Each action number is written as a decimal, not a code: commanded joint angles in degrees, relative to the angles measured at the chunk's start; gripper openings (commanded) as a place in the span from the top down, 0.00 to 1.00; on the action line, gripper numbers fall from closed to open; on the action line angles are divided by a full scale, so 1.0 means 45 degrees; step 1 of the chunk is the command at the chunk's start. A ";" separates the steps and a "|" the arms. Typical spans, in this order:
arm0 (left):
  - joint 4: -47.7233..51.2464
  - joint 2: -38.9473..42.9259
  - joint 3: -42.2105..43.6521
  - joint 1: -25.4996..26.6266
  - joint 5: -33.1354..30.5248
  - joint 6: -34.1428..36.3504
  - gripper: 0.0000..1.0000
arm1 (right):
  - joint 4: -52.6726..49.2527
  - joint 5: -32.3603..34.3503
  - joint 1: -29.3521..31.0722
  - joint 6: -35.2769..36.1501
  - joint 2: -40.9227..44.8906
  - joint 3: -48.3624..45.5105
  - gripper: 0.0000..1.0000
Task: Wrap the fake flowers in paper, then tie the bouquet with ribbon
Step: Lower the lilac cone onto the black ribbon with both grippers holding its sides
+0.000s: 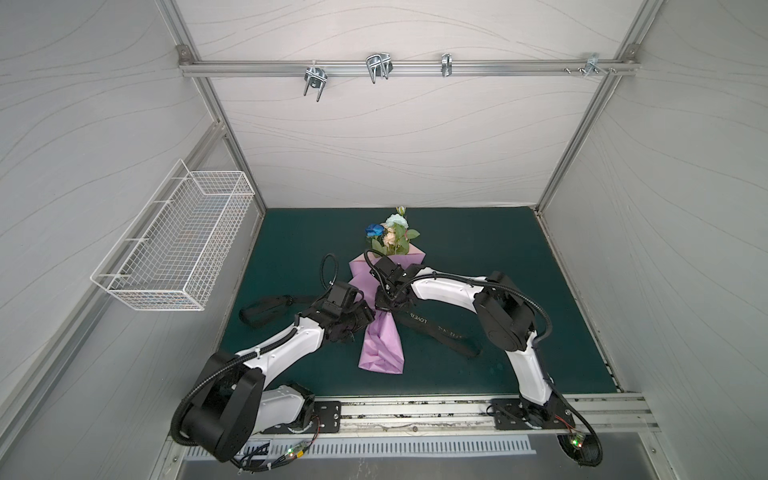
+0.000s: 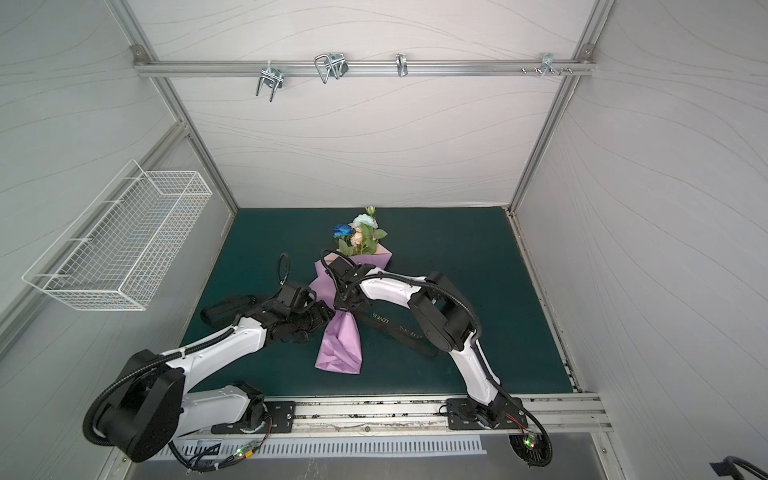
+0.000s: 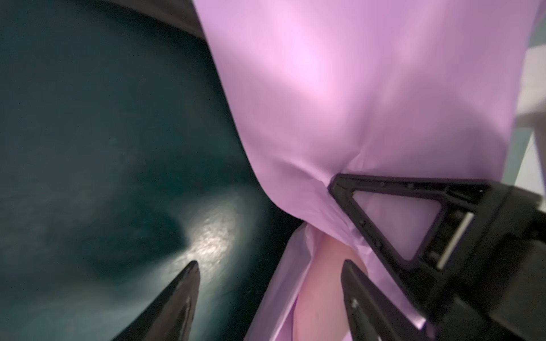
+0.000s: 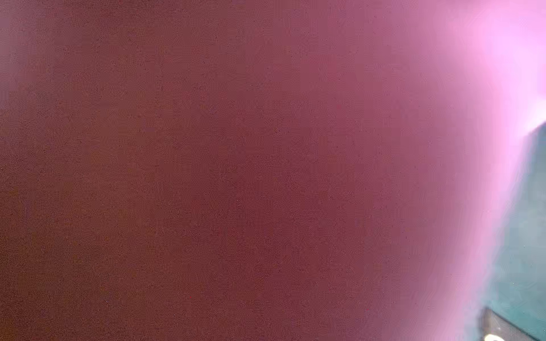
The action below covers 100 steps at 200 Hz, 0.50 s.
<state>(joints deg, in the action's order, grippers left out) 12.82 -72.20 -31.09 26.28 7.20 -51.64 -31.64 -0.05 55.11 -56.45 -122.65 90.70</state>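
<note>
**Gathering the wrap before the tie.** The bouquet of fake flowers (image 1: 390,237) lies flat near the middle of the green tabletop (image 1: 519,270), its blooms towards the far wall and its stems hidden inside the lilac paper (image 1: 382,345). A black ribbon (image 1: 434,329) runs out from the narrow waist of the wrap to either side, and both ends lie loose on the tabletop. No knot is visible in either top view.

The right pincer (image 1: 388,303) is clenched and bears down on the waist. In the left wrist view one of its fingers (image 3: 344,186) presses into the paper, which puckers at the tip. Whether a fold is caught in it cannot be told. The left pincer (image 3: 269,262) is released beside the waist. One finger is over bare tabletop, the other over the pink underside of the paper, and the paper's edge lies between them. The right wrist view shows little but blurred paper.

*Reading:* the wrap is pinned and the tying itself is not yet begun. The next move probably calls for the left pincer to take either this paper edge or the left ribbon end (image 1: 270,309) and carry it across the waist. The right pincer would need to hold its pressure so the paper does not spring open.
</note>
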 commanded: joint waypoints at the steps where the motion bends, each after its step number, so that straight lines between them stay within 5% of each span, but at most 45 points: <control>1: -0.0577 -0.0749 -0.0493 0.0192 -0.0277 0.0226 0.25 | -0.0139 -0.0371 -0.0116 -0.0034 -0.0441 -0.0108 0.97; 47: -0.0694 -0.1694 -0.0254 0.0303 0.0228 0.0258 0.35 | 0.0407 -0.0901 -0.0235 0.0045 -0.0274 -0.0465 0.85; 90: -0.0195 -0.1928 -0.0504 0.0307 -0.0231 0.0063 0.83 | 0.0137 -0.0887 -0.0303 0.0646 0.0292 -0.0467 0.64; 100: 0.0099 -0.1911 -0.0661 0.0281 -0.0453 0.0154 0.88 | -0.0005 -0.0760 -0.0294 0.0839 0.0606 -0.0548 0.59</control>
<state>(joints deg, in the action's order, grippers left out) 9.23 -79.96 -32.40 27.35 7.33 -51.35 -28.49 -4.14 54.22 -54.37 -122.50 89.60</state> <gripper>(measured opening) 0.170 0.366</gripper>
